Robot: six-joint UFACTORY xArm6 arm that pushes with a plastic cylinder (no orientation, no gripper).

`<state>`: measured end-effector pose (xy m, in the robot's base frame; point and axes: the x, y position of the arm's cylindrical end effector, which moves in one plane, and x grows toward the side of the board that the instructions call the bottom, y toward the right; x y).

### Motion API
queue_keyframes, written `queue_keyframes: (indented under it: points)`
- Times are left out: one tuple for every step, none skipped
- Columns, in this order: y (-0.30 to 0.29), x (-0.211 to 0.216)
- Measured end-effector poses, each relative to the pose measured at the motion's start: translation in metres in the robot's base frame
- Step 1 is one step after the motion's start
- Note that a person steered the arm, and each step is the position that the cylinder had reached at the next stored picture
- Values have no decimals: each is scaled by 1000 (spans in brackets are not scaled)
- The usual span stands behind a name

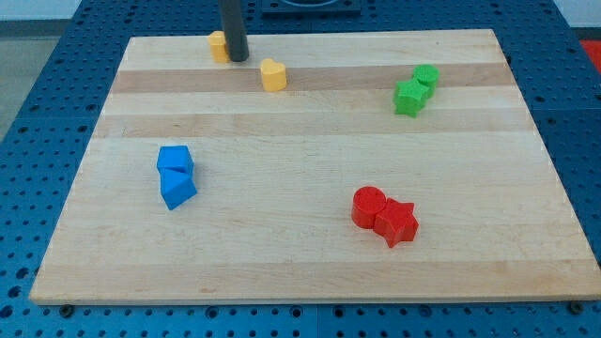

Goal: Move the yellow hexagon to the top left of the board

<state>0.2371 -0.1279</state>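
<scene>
This looks like a robotics lab or test bench. The wooden tabletop [310, 122] is a striped pale board resting on a blue perforated metal base [56, 103], whose regular grid of holes shows all around the board's edges, as on an optical breadboard or fixture table. Beyond the board's top edge, a strip of pale floor [113, 14] shows at the view's top left. On the board lie small moulded plastic blocks in yellow, green, blue and red, like experiment props.

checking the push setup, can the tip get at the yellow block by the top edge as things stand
Probably yes: my tip already sits against the right side of that yellow block near the view's top, nothing between them. The other yellow block lies apart, to the right.
</scene>
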Motion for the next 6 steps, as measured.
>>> queue_keyframes:
  points:
    - [-6, -14]
    - [-12, -22]
    - [-32, -22]
    - [-49, -22]
    - [-51, -26]
    - [-51, -37]
